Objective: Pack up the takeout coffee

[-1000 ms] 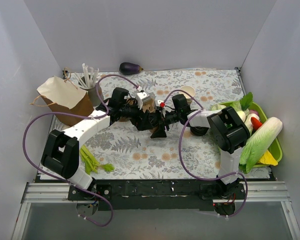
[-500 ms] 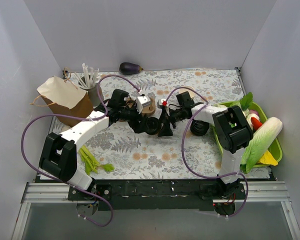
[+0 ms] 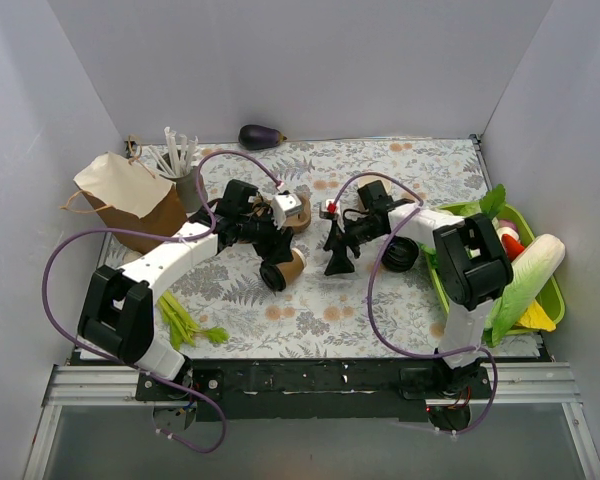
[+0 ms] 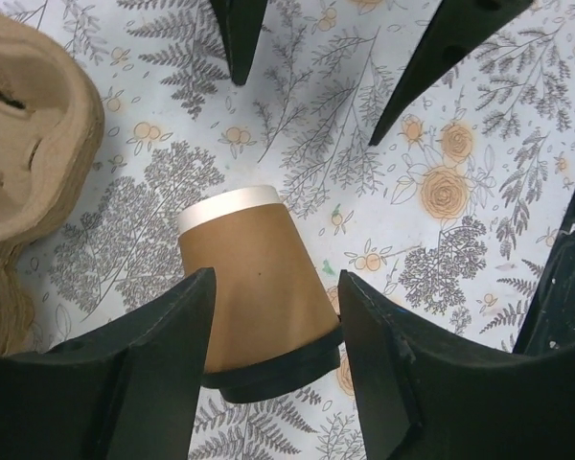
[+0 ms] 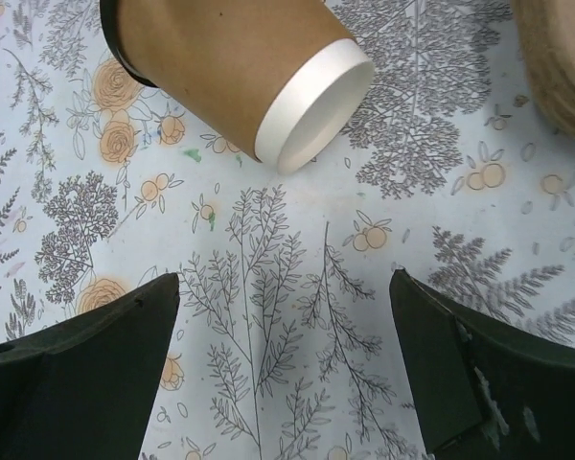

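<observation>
One takeout coffee (image 3: 283,270) now toppled between closing left jaws; right jaws apart.

Your left gripper (image 4: 273,335): black fingers. Between them, takeout coffee (image 4: 254,287): tan kraft wall, white base rim, black lid. Beneath: table cover (image 4: 460,192), pale blue-white, grey fern print, orange roses and berries. Left of your fingers: egg-carton-brown pulp cup carrier (image 4: 24,172). Your right gripper (image 5: 278,374): black fingers too. Far left of left gripper: brown paper bag (image 3: 130,200), paler inside.
</observation>
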